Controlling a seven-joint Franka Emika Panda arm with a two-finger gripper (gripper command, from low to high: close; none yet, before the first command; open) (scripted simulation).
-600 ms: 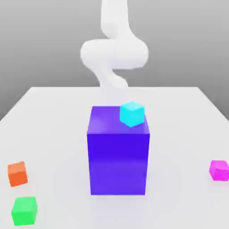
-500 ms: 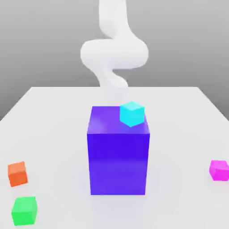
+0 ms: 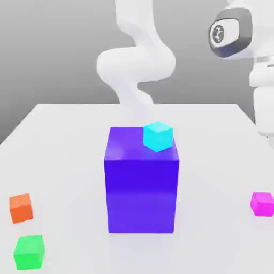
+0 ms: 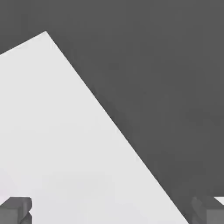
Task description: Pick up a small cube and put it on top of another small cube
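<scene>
Small magenta-pink cube (image 3: 262, 204) resting on the white tabletop (image 3: 64, 139), far toward the exterior view's right edge, near the front, alone and well apart from everything else. Toward the middle, a large blue-violet block (image 3: 141, 184) standing upright on the tabletop, with a small cyan cube (image 3: 158, 136) sitting on its top face at the back corner on the exterior view's right. On the opposite side, at the exterior view's left, a small orange cube (image 3: 21, 207) and, just in front of it and slightly apart, a small green cube (image 3: 29, 251), both flat on the tabletop. Behind the block, the white arm (image 3: 136, 64) curving up from the far side of the tabletop and out of the picture's top; at the exterior view's upper right, more of the arm coming back down, a white and grey wrist section (image 3: 231, 32) high above the magenta-pink cube's side of the tabletop. From the hand view, tool (image 4: 112, 212) spread wide, nothing between the two dark grey fingertips (image 4: 15, 209), with bare tabletop and its slanting edge against the dark grey surround beneath.
</scene>
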